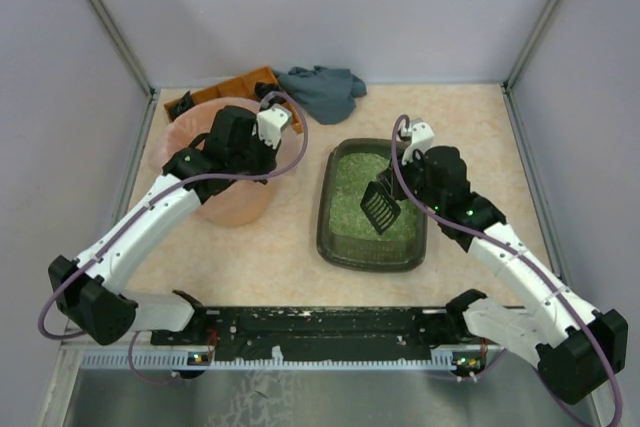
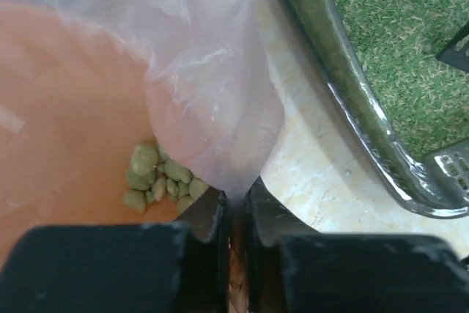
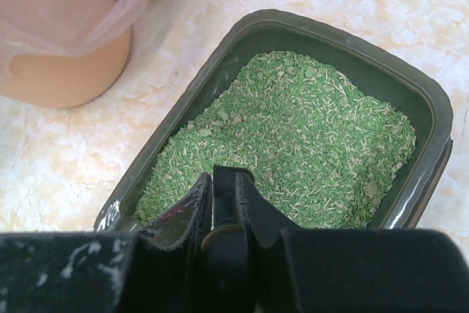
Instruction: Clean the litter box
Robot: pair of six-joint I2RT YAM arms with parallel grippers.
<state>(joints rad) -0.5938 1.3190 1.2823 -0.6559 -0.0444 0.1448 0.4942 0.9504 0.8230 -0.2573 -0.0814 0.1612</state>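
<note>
The pale marbled table (image 1: 290, 247) shows whole only from the top camera. On it the litter box (image 1: 326, 219), a dark glossy tray with rounded corners, lies right of centre. The pink bin (image 1: 240, 202) stands apart to its left, and the left arm (image 1: 160, 212) hides much of its mouth. Behind them lie an orange tray (image 1: 240, 82) and a crumpled grey-blue cloth (image 1: 322, 92). Only the left wrist view shows the green clumps (image 2: 157, 179) on the bin's floor, and the left gripper (image 2: 234, 203) pinching the thin, translucent bag liner (image 2: 212, 100). The right gripper (image 3: 226, 196) is clamped on the black slotted scoop (image 1: 380, 209), above loose rod-like granules (image 3: 293, 130).
</note>
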